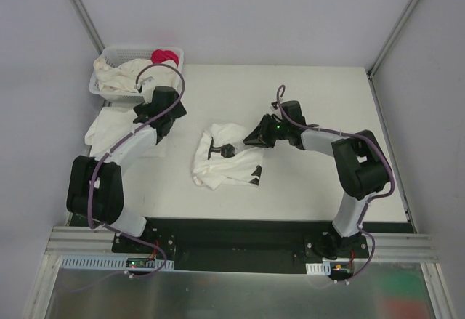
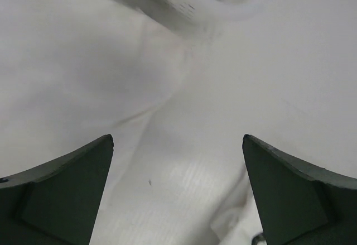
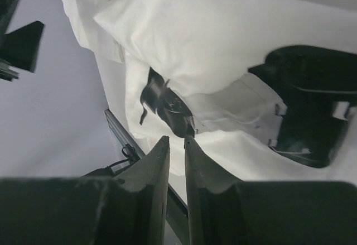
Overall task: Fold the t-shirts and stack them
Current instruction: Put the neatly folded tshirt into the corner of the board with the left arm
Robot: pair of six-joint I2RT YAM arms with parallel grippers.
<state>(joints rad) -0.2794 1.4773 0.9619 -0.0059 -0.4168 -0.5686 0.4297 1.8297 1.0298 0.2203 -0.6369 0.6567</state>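
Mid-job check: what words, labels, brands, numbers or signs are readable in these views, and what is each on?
No text can be read in any view.
Black print on the middle t-shirt: crumpled, only a dark shape, no letters to make out.
Basket: no label shows.

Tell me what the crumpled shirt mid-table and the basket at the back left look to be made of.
Crumpled t-shirt: soft fabric, likely cotton, matte white. It slumps in loose creases and folds and carries a dark print.
Basket: probably rigid plastic, white. Its walls are an open lattice that holds its shape under the cloth piled in it.
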